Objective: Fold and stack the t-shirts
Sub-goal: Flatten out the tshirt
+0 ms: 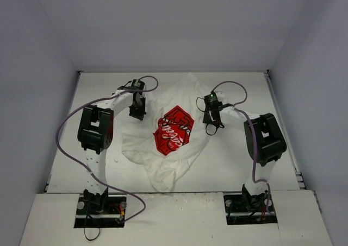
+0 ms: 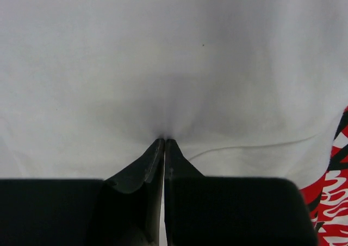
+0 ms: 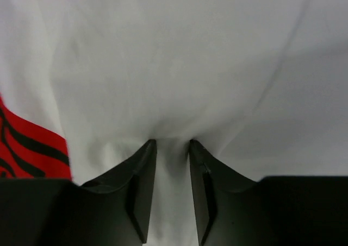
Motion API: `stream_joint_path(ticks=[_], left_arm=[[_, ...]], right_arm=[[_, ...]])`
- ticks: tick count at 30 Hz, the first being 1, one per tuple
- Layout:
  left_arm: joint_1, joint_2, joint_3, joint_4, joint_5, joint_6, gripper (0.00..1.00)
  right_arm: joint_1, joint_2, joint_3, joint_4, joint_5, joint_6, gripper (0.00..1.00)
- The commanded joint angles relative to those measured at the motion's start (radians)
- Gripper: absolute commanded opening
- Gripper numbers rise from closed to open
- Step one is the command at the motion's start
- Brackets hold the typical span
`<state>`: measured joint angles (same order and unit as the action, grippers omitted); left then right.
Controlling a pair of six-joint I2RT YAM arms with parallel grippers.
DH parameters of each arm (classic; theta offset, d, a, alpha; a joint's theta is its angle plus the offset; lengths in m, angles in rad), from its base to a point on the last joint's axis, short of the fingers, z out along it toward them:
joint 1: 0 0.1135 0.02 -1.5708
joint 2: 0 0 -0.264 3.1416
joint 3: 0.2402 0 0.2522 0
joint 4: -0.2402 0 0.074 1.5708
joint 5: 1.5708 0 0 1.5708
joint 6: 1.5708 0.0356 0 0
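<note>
Rumpled t-shirt (image 1: pixel 163 164) on the table (image 1: pixel 239 164), centre, red print (image 1: pixel 174 130) face up. At the print's 10 o'clock, left gripper (image 1: pixel 137 113): fingers together, pinching white cloth. At 3 o'clock, right gripper (image 1: pixel 212 127): fingers narrowly apart, a fold of cloth not yet nipped between. Shirt's far end points to 12.

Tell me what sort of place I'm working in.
Probably a lab test cell: plain white walls box in a white table, left arm and right arm bolted at its edge, one t-shirt.
</note>
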<state>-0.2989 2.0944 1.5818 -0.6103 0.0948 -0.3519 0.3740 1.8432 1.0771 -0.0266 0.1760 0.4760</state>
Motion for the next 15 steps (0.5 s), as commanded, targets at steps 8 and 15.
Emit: stream_joint_path(ticks=[8,15], left_arm=[[-0.163,-0.153,-0.375,0.250,0.371,-0.199,0.00],[-0.194,-0.491,-0.460,0.414,0.416,-0.216,0.29]], right_arm=[[0.029,0.516,0.746,0.030,-0.289,-0.280,0.21],[0.047,0.648,1.262,0.030,-0.409,-0.431,0.61]])
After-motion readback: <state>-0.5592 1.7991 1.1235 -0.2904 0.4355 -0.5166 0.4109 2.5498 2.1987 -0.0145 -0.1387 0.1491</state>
